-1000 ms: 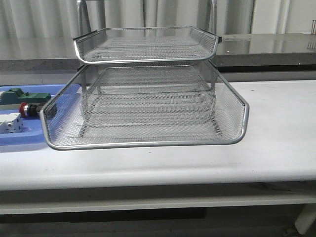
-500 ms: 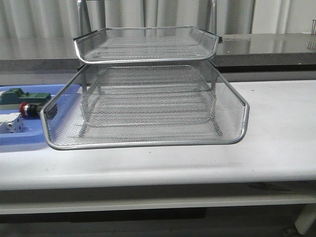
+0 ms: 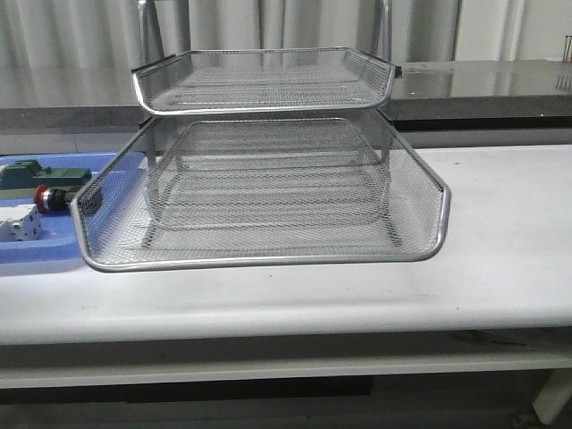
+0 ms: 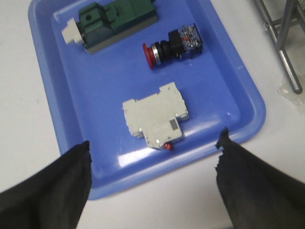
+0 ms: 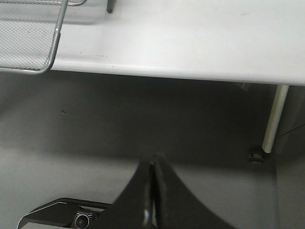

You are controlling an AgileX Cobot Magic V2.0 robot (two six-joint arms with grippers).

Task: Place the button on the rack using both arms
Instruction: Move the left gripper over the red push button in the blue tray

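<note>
Your left gripper has opened since earlier: your left jaws [image 4: 152, 157] hang released, button [image 4: 172, 45] beyond them; right jaws [image 5: 151, 191] clenched, off the table [image 5: 190, 43].

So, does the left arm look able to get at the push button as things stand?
Probably yes. The left gripper is open above the blue tray, and the push button lies uncovered there, apart from the green block and the white breaker, with nothing over it.
</note>
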